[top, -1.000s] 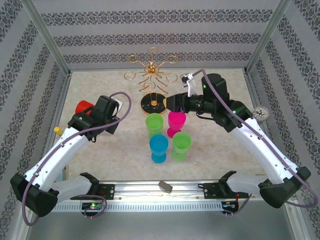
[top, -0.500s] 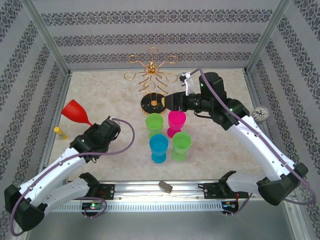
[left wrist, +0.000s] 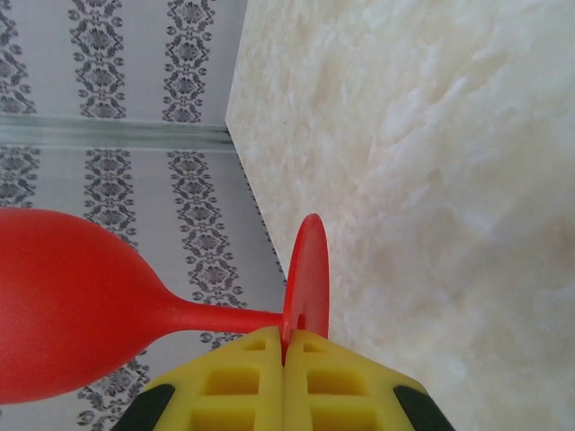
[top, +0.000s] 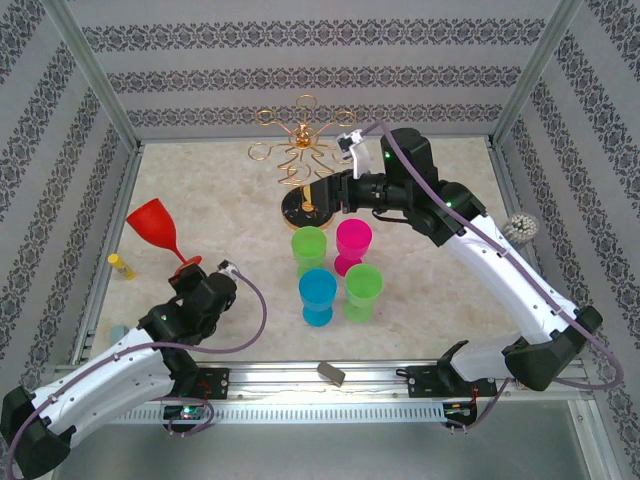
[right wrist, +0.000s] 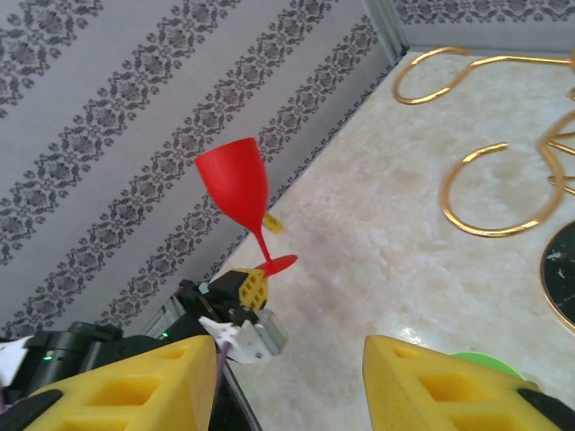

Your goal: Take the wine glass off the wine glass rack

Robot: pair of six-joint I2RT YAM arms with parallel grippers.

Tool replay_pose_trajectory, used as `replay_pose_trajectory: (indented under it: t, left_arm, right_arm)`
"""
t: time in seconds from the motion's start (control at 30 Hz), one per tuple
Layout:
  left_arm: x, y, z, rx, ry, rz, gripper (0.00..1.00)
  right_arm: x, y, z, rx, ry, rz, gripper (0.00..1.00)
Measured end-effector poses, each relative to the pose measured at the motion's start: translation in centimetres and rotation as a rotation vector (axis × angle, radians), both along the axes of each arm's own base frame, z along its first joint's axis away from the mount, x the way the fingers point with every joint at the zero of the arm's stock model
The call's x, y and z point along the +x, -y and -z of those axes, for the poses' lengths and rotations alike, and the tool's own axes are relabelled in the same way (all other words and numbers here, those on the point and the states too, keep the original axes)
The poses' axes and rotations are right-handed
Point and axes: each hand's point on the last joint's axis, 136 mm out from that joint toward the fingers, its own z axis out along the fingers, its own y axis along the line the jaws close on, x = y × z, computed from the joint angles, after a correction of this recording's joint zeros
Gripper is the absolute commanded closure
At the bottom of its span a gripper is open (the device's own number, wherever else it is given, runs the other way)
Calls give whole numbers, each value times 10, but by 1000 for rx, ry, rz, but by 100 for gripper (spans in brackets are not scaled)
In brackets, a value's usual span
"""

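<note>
Red plastic: the wine glass (top: 158, 226) is off the wine glass rack (top: 303, 150) and well apart from it, over the left side of the counter (top: 220, 190) near the patterned wall, its bowl uppermost and leaning a little. The left fingers (left wrist: 243, 382) are pressed together on the rim of its round foot, clamping it edge-on. The gold wire rack stands at the back of the counter on its black base, and the right fingers (right wrist: 117, 391) hang just beside it, partly open. In front of the rack sit four cups: a green cup (top: 309, 250) beside a pink cup (top: 352, 243), and nearer me a blue cup (top: 318, 296) beside a second green cup (top: 363, 291).
</note>
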Motion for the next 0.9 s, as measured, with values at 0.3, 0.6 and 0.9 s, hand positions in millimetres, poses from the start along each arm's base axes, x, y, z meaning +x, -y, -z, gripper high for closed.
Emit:
replay_pose_trajectory:
  t: [0.3, 0.6, 0.9]
  left_arm:
    - [-4, 2, 13, 201, 3, 100, 100]
    - [-7, 6, 17, 313, -11, 159, 100]
    - [-9, 17, 21, 377, -27, 231, 100]
  right_arm:
    - [-22, -39, -17, -47, 58, -115, 53]
    - [-29, -99, -2, -156, 100, -262, 50]
    - [-29, -161, 34, -228, 135, -388, 42]
